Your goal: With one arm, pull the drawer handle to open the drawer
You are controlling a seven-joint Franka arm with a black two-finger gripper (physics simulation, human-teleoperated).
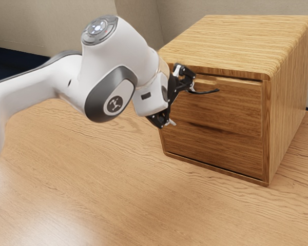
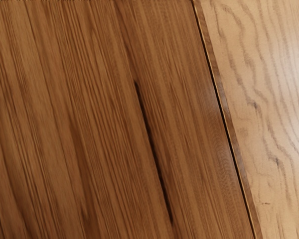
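Observation:
A wooden cabinet (image 1: 236, 41) stands on the wood floor at the exterior view's right, with two drawer fronts. The upper drawer (image 1: 231, 105) shows a pale strip along its top edge and sits slightly out from the cabinet face. Its thin black handle (image 1: 208, 92) runs along the upper front. My black gripper (image 1: 185, 82) is at the handle's end nearer the arm, its fingers open wide. The lower drawer (image 1: 220, 146) lies flush. In the wrist view, close under my hand, is a drawer front (image 2: 89, 124) with a dark slit (image 2: 152, 149).
Wood floor (image 1: 118, 195) spreads in front of and beside the cabinet, and shows past the cabinet's edge in the wrist view (image 2: 269, 99). Beige walls stand behind. My white arm (image 1: 108, 66) reaches in from the exterior view's left.

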